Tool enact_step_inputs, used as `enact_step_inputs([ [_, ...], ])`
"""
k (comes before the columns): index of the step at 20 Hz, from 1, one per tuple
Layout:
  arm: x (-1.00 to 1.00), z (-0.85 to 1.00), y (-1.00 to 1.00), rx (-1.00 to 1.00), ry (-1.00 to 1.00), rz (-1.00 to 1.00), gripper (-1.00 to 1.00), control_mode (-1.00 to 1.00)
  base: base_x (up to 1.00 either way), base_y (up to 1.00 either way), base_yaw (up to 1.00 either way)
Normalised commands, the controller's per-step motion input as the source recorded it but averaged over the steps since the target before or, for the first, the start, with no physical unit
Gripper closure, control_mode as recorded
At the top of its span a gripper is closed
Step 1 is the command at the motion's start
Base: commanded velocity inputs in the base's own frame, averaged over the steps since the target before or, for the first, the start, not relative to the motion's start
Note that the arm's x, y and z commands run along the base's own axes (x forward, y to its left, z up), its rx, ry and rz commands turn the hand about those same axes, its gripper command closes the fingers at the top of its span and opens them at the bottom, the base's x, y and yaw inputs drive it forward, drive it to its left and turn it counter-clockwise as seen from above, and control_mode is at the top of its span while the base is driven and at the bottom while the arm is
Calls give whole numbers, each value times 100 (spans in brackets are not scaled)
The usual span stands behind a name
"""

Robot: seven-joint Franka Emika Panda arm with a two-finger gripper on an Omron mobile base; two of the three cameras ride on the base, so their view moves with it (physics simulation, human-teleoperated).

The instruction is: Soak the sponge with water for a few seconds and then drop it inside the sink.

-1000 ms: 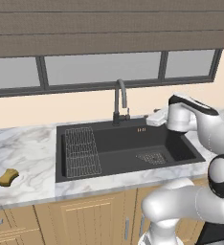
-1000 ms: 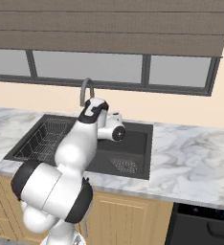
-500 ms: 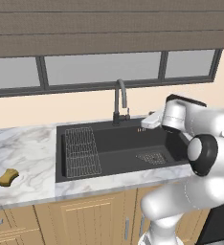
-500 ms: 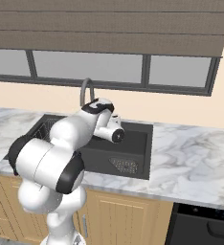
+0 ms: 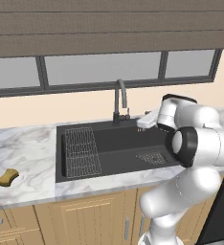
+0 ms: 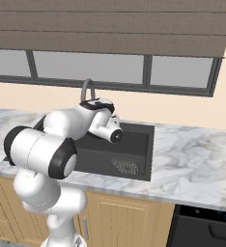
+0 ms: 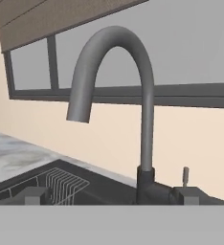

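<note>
The mustard-yellow sponge point(image 5: 8, 177) lies on the marble counter far left of the black sink point(image 5: 123, 142). My gripper point(image 5: 141, 125) hovers over the sink's back right part, just right of the dark gooseneck faucet point(image 5: 119, 99) and far from the sponge. In the hand view the fingertips point(image 7: 35, 195) stand wide apart at the bottom, so the gripper point(image 7: 111, 199) is open and empty, facing the faucet point(image 7: 145, 119) base. Water is out of view; the spout point(image 7: 79, 111) is dry. The sink point(image 6: 134, 150) is partly hidden by my arm.
A wire rack point(image 5: 82, 151) lies in the sink's left half and a mesh drain strainer point(image 5: 151, 156) at its right. A small lever point(image 7: 184, 175) stands beside the faucet base. Windows and a wall rise behind. A dark oven point(image 6: 206, 226) sits at lower right.
The hand has swung left over the sink toward the faucet, with the arm's elbow folding forward. The jaws stayed open. The sponge has not moved.
</note>
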Motion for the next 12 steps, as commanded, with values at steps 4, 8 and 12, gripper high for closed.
enact_step_inputs([
  [4,25,0,8,0,0,0,-100,-100,0,0,0],
  [8,31,0,1,0,0,0,-100,-100,0,0,0],
  [12,24,-14,0,0,0,0,-100,-100,0,0,0],
])
